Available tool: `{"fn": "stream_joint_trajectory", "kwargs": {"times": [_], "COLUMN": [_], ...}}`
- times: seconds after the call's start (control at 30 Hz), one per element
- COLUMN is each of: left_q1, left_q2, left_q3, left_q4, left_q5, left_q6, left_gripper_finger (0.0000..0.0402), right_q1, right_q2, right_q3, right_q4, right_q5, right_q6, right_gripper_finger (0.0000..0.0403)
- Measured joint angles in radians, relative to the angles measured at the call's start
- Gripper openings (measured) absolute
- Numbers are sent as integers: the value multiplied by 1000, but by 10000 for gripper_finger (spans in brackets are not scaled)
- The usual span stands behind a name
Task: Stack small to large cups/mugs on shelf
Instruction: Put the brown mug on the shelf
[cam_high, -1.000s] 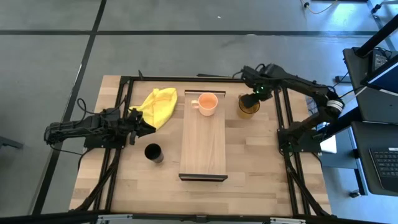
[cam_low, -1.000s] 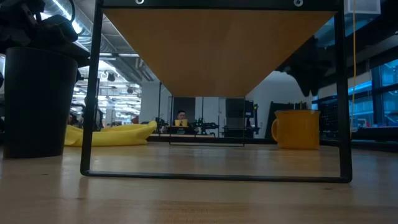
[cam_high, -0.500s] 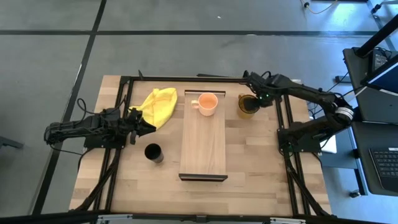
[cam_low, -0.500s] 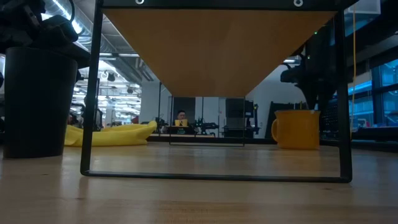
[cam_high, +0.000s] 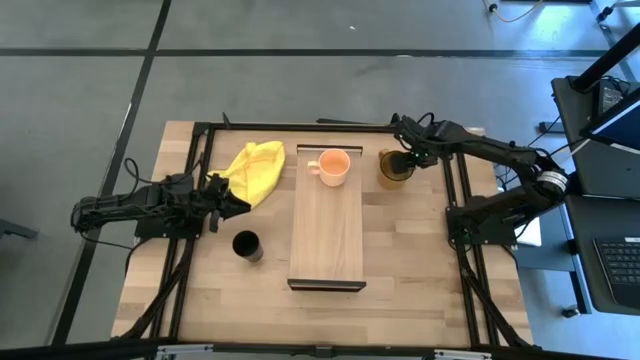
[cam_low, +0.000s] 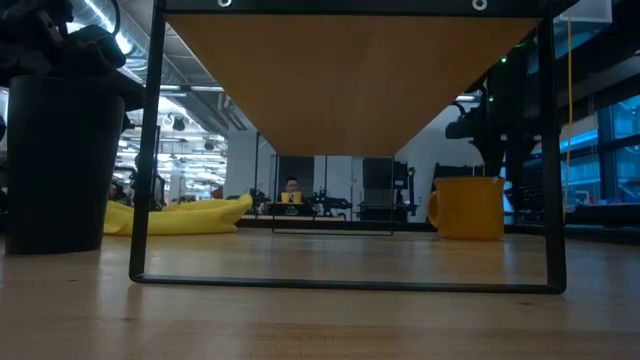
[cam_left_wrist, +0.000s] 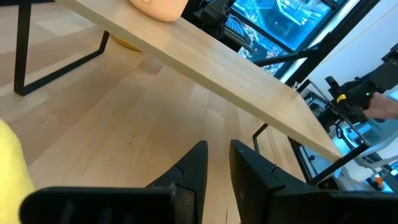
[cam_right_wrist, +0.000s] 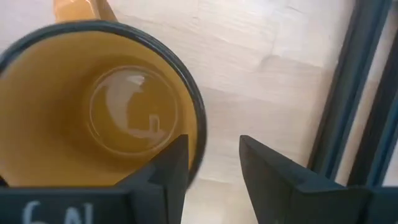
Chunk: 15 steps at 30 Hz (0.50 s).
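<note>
The amber mug (cam_high: 393, 170) stands on its base on the table right of the shelf (cam_high: 327, 235), its handle toward the shelf. My right gripper (cam_high: 410, 160) is open and comes down over the mug's right rim. The peach mug (cam_high: 333, 166) stands on the shelf's far end. The small black cup (cam_high: 247, 245) stands on the table left of the shelf. My left gripper (cam_high: 240, 207) waits by the cloth, its fingers a narrow gap apart and empty. My right gripper (cam_right_wrist: 214, 168) straddles the amber mug's rim (cam_right_wrist: 198, 134) on the side away from the handle, one finger (cam_right_wrist: 173, 167) inside and one outside. The fingers point down from above. The inner finger lies at the rim, and a gap shows to the outer finger. The mug stands upright on the table.
A yellow cloth (cam_high: 255, 170) lies at the far left, beside my left gripper. Dark frame bars (cam_right_wrist: 348, 93) run along the table just right of the amber mug. The shelf stands on dark end brackets (cam_low: 150, 150) above the tabletop.
My right gripper has gone down onto the amber mug's right rim. The mug has slid a little along the table toward the shelf and stays upright.
</note>
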Motion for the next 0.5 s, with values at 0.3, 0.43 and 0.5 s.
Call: {"fn": "stream_joint_trajectory", "kwargs": {"times": [0.3,0.43,0.5], "left_q1": [0,0,0], "left_q2": [0,0,0], "left_q3": [-1,-1,-1], "left_q4": [-37,-37,-37], "left_q5": [0,0,0], "left_q6": [0,-3,-3], "left_gripper_finger": [62,62,62], "right_q1": [0,1,0], "right_q2": [79,83,83], "right_q3": [0,0,0], "right_q4": [109,112,112], "right_q5": [-37,12,25], "right_q6": [-21,-27,-45], "right_gripper_finger": [145,141,129]}}
